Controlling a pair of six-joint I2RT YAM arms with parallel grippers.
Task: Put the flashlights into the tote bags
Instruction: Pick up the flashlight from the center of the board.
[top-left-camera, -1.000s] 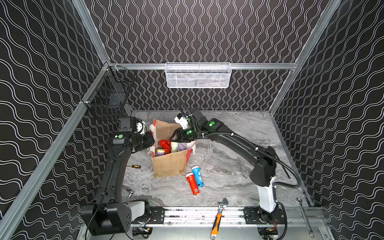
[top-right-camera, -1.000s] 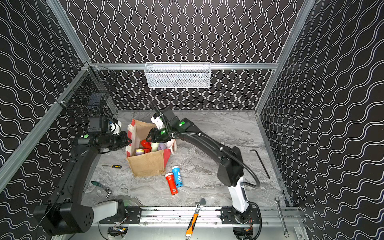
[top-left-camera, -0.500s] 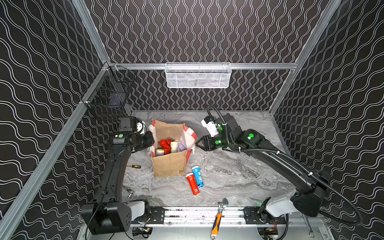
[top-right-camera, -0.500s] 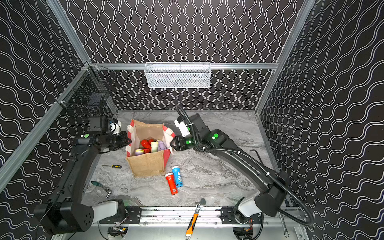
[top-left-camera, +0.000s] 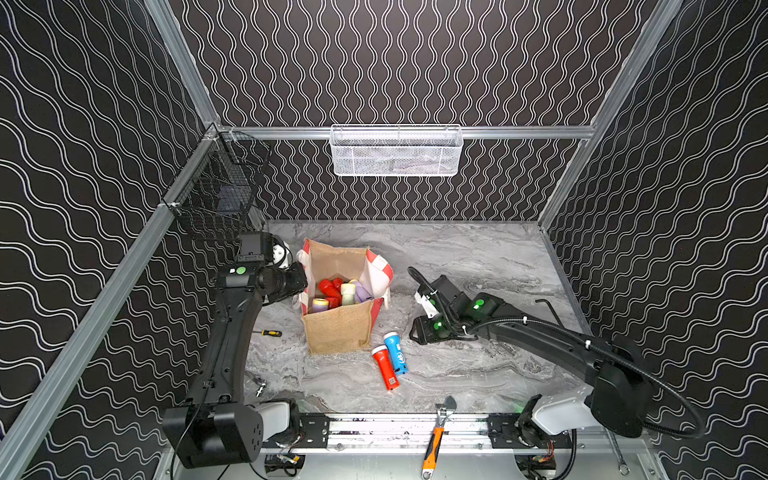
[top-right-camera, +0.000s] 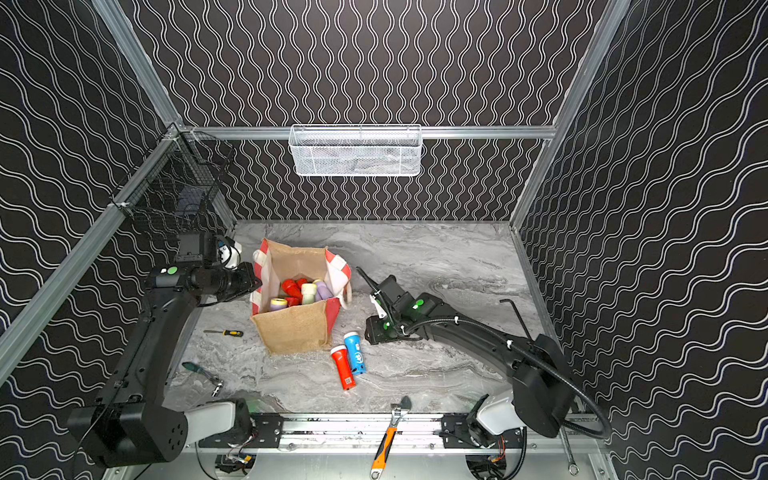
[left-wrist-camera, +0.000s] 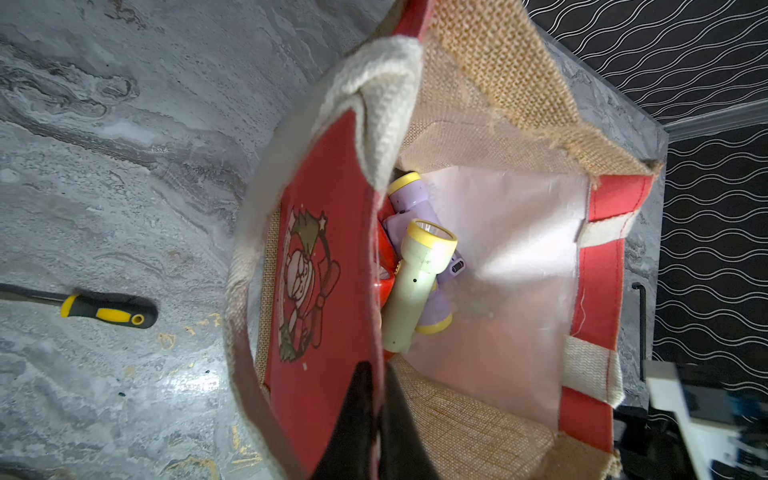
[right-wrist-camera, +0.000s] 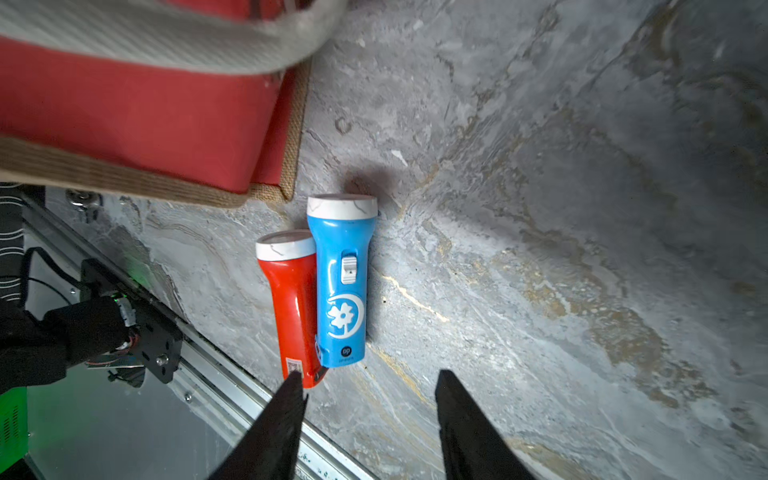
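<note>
On the grey marble-patterned desk, the boxy tan burlap tote bag with red-and-white side panels stands upright with its mouth open. Inside it lies a heap of small plastic flashlights in red, lilac and pale green. The left wrist view shows a pale green flashlight resting across a lilac flashlight against the whitish lining.

Change over the last second: the black right arm was reaching over the bag mouth. It has now withdrawn and dropped low over the desk beside the tote bag. The right jaws are open and empty, with a clear gap between them in the right wrist view. This suggests that one delivery is complete and the arm is lining up the next pick.

Two flashlights remain outside: a blue flashlight with a white head and a red flashlight with a white head. They lie side by side, touching, just beside the front corner of the tote bag. The right jaws point toward their tail ends but enclose neither.

The left jaws are closed on the rim of a red side panel, holding the tote bag steady as before.

Caution: because the two flashlights touch, closing on one may push the other.
</note>
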